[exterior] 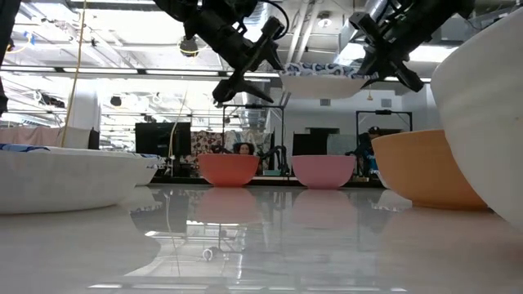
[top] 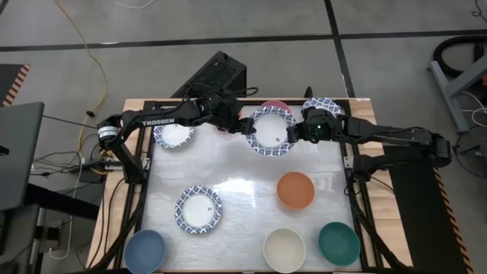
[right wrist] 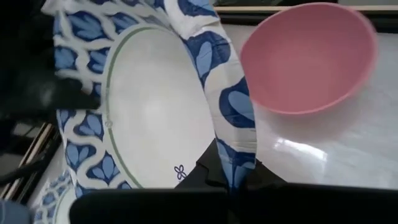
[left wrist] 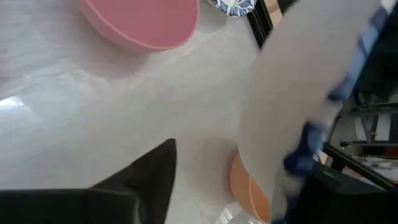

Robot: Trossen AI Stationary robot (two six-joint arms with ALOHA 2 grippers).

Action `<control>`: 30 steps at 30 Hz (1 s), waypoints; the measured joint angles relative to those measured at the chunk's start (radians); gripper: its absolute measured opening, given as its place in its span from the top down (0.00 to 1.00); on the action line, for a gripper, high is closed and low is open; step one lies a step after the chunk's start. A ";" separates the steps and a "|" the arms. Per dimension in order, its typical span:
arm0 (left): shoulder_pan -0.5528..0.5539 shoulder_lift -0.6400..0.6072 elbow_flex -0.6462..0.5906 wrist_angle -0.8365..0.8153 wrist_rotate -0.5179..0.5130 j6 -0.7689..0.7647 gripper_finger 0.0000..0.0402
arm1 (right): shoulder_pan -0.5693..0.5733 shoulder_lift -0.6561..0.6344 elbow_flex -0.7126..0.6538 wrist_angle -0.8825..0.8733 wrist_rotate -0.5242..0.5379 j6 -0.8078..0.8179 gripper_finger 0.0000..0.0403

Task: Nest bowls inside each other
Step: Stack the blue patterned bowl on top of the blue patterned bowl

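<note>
A white bowl with a blue patterned rim (top: 272, 131) hangs in the air over the table's far middle, between my two grippers. My right gripper (top: 297, 132) is shut on its right rim. My left gripper (top: 246, 125) is open, and its fingers (left wrist: 149, 180) stand on either side of the bowl's left rim (left wrist: 314, 140). A pink bowl (right wrist: 308, 59) and a red bowl (exterior: 229, 169) rest on their bases at the far edge below. My right gripper pinches the patterned rim (right wrist: 239, 152) on the bowl's right side between its two fingers, one on the inner face and one on the outer. The fingers come from the table's right, slanting down. The bowl is lifted clear, roughly level, mouth up. My left gripper: I cannot tell whether its open fingers touch the rim.
Other patterned bowls sit at the far left (top: 175, 135), the far right (top: 319, 104) and the near left (top: 199, 209). An orange bowl (top: 295, 190) stands right of centre. Blue (top: 144, 251), cream (top: 284, 249) and teal (top: 338, 243) bowls line the near edge.
</note>
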 joint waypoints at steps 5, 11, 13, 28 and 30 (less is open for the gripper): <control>0.000 -0.007 0.000 0.001 0.051 0.008 0.36 | -0.079 -0.023 0.000 -0.002 -0.038 0.015 0.99; 0.000 -0.017 0.000 0.017 0.077 0.028 0.36 | -0.202 -0.055 0.000 -0.044 -0.094 0.012 0.99; 0.000 -0.027 0.000 0.026 0.080 0.030 0.35 | -0.247 -0.067 0.000 -0.042 -0.116 0.008 0.99; -0.005 -0.110 0.000 0.062 0.065 0.032 0.35 | -0.656 -0.119 0.001 -0.161 -0.128 0.032 0.99; -0.007 -0.115 0.000 0.064 0.065 0.032 0.35 | -0.711 -0.117 0.001 -0.189 -0.128 0.037 0.99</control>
